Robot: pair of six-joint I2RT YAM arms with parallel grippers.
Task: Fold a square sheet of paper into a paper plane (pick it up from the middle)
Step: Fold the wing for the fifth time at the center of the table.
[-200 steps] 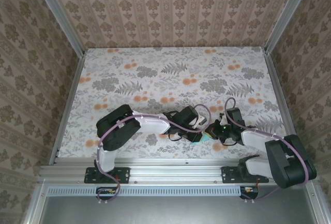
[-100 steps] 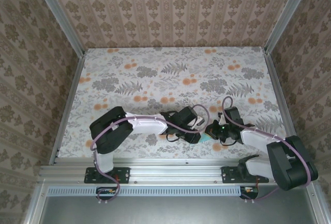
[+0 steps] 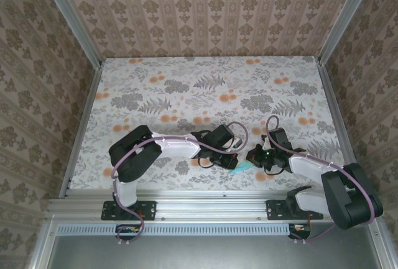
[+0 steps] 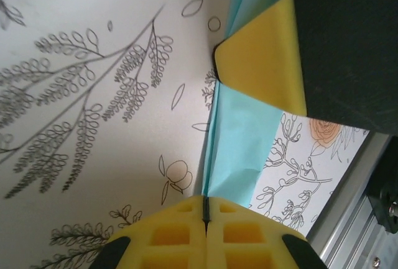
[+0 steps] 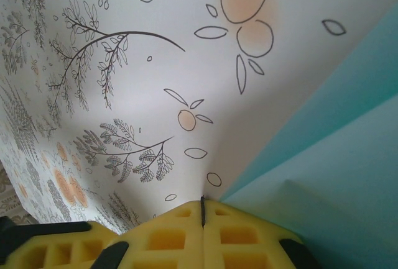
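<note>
Counter (image 3: 186, 89): we see a flat, matte surface printed with grey ferns and soft orange blossoms on white.
Paper plane (image 4: 239, 151): a slim, pointed wedge of smooth light turquoise paper, folded into several layers with sharp straight creases. It lies on the counter near the front edge, between the 2 grippers.
Left gripper (image 4: 205, 204): closed, with its 2 yellow foam pads (image 4: 168, 235) meeting along a thin dark seam. The foam is moulded with square recesses. The paper's narrow end runs right up to that seam, but we cannot tell whether it is pinched there.
Right gripper (image 5: 203, 204): closed as well, with the same waffled yellow foam pressed together. Turquoise paper reaches its tips. From the left wrist we see its rounded yellow pad lying over the paper's layers, backed by a matte black finger.
Rail (image 3: 186, 205): ribbed, brushed aluminium along the counter's near edge.
Walls (image 3: 205, 14): beige wallpaper with damask motifs in vertical stripes.
</note>
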